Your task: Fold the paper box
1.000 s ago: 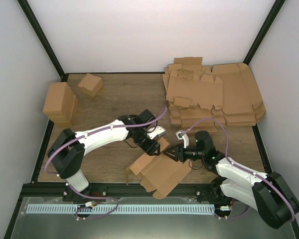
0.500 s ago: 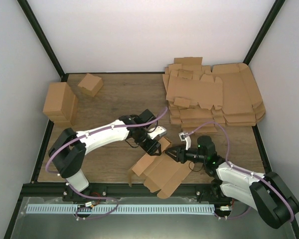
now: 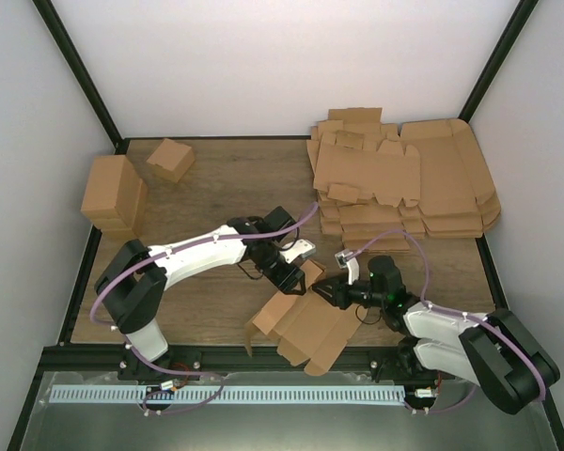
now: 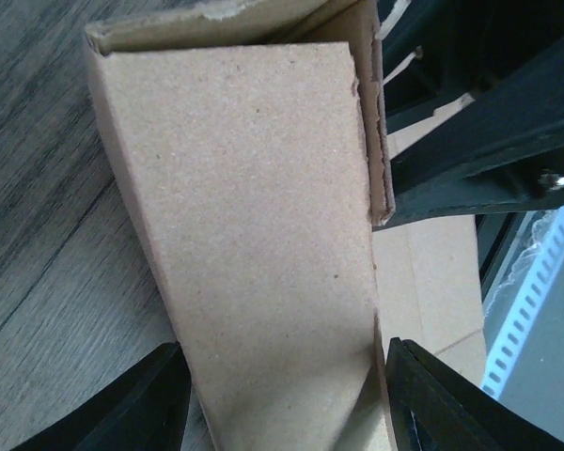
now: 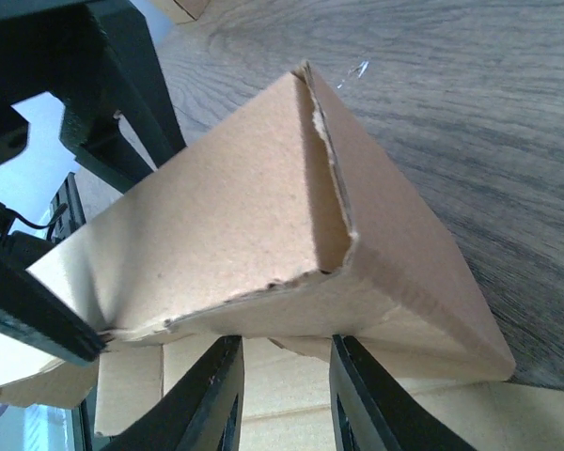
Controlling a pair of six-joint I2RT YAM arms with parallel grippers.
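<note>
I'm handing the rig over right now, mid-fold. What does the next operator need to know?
Left gripper: part open across a raised panel of the box, with a finger on each of its edges.
Right gripper: at the same raised fold from the other side, fingers close together. Whether it grips is unclear.
Box: at the near edge of the table between the arms. The far end is folded up, and the near part lies flat with its flaps open.
Done: one end is creased and raised.
Left: the other walls and flaps need folding, then closing.
A stack of flat sheets lies at the far right.
</note>
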